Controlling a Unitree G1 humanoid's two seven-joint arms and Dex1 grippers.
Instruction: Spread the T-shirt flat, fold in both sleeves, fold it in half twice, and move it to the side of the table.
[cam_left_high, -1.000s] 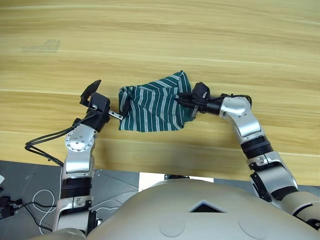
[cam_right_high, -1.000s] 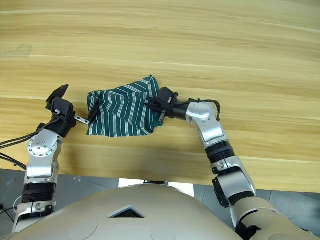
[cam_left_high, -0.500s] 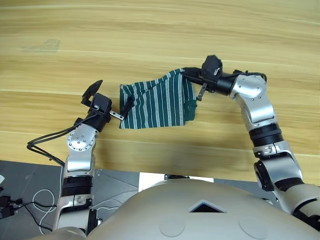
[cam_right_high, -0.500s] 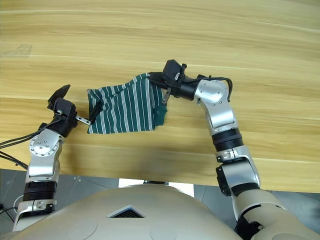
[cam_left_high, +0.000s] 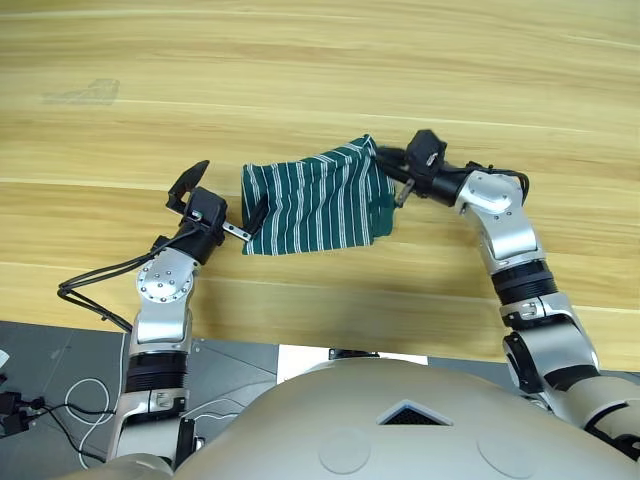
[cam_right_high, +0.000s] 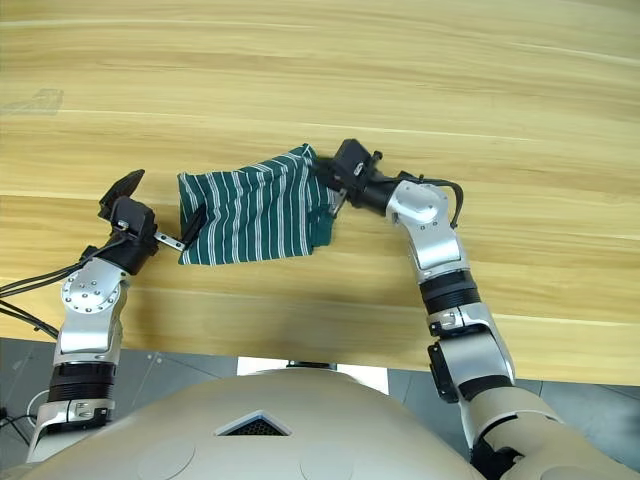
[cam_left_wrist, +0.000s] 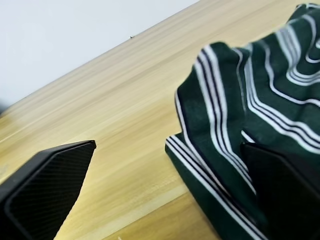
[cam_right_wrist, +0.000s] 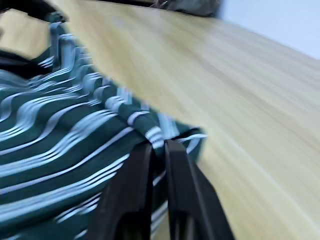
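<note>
Two grippers at the T-shirt (cam_left_high: 315, 205), bunched small on the near table (cam_left_high: 320, 80). Right gripper (cam_left_high: 385, 160) is clamped on its far right corner, likely for tension. Left gripper (cam_left_high: 222, 197) is spread wide, one finger against the left edge, probably as an anchor.

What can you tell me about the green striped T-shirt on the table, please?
The dark green, white-striped cloth T-shirt lies folded into a rumpled, roughly rectangular bundle on the light wooden table. The right tool is shut on its far right corner; the open left tool has one finger against its left edge, the other apart.
</note>
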